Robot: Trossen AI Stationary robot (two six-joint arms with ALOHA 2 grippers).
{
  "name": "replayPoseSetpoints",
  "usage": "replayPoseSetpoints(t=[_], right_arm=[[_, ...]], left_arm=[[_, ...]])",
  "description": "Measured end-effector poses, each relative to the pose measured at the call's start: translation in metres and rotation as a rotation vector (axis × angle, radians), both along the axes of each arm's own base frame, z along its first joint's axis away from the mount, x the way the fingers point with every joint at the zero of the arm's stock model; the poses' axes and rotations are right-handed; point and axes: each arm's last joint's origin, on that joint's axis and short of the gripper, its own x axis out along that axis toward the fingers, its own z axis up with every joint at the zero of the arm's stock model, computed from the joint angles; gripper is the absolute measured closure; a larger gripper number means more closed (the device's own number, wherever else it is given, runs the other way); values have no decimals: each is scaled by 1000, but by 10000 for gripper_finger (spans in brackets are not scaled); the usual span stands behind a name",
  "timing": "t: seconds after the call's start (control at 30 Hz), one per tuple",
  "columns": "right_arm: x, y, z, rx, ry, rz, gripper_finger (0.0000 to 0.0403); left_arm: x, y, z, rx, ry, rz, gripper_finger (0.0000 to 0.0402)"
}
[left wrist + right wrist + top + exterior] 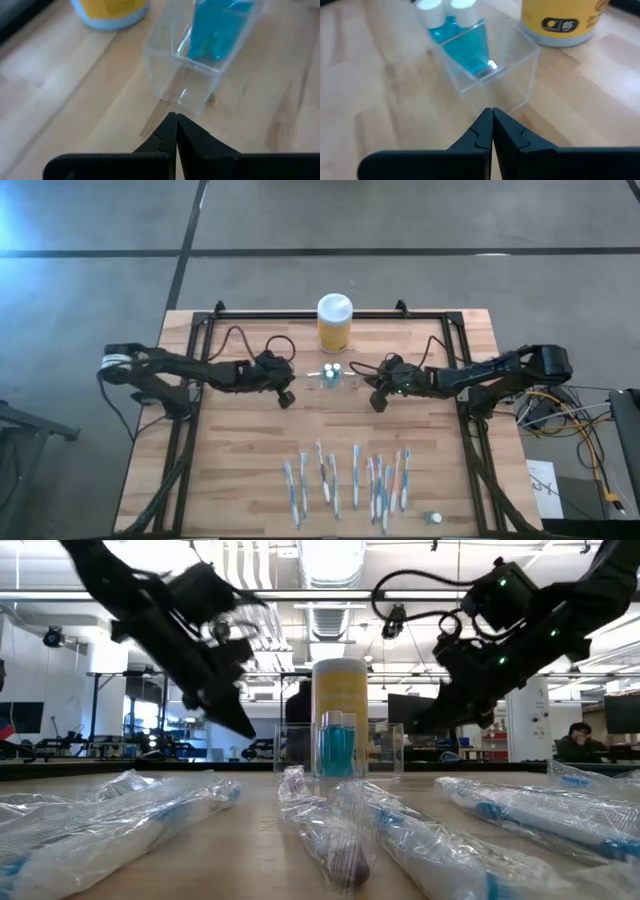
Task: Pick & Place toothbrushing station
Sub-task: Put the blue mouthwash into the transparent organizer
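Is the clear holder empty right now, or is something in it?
Not empty: the clear holder stands upright with blue white-capped tubes inside.

The clear plastic rectangular holder (485, 75) contains blue tubes with white caps (445, 10). The round jar (335, 323) is yellow with a white lid. The wooden counter (240, 470) is light brown.

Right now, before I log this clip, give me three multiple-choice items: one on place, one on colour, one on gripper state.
1. Where does the clear holder stand?
A. between the two grippers
B. among the wrapped toothbrushes
C. on the jar's lid

2. What colour are the tubes in the holder?
A. red
B. blue
C. green

3. How is the left gripper?
A. shut, holding nothing
B. wide open
C. shut on the jar

Answers: 1 A, the high view shows the left gripper and right gripper flanking it; 2 B, both wrist views show blue; 3 A, fingers meet short of the holder.
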Motion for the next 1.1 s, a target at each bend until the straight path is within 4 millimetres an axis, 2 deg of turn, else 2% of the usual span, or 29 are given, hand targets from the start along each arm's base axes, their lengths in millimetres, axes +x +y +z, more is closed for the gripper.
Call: replayPoseSetpoints(t=[0.27,0.4,0.5,0.67,0.77,0.83,0.93,1.1], right_arm=[[-11,23,34,31,-128,150,394],[-15,39,60,-4,-239,243,394],[-23,52,80,-61,-323,335,394],[-34,66,120,-60,-493,410,394],[-37,74,140,-33,-516,440,394],[-38,79,154,28,-446,443,394],[-36,90,173,137,-242,407,394],[-33,126,193,291,139,227,394]], left_arm=[[-55,-16,24,51,-174,-162,390],[-79,-23,33,68,-293,-325,391],[-94,-26,40,106,-410,-361,397],[-112,-29,38,123,-507,-391,397],[-118,-30,32,130,-521,-413,398],[-122,-31,27,135,-522,-414,399],[-125,-31,21,139,-516,-417,396],[-125,-31,13,147,-493,-423,382]])
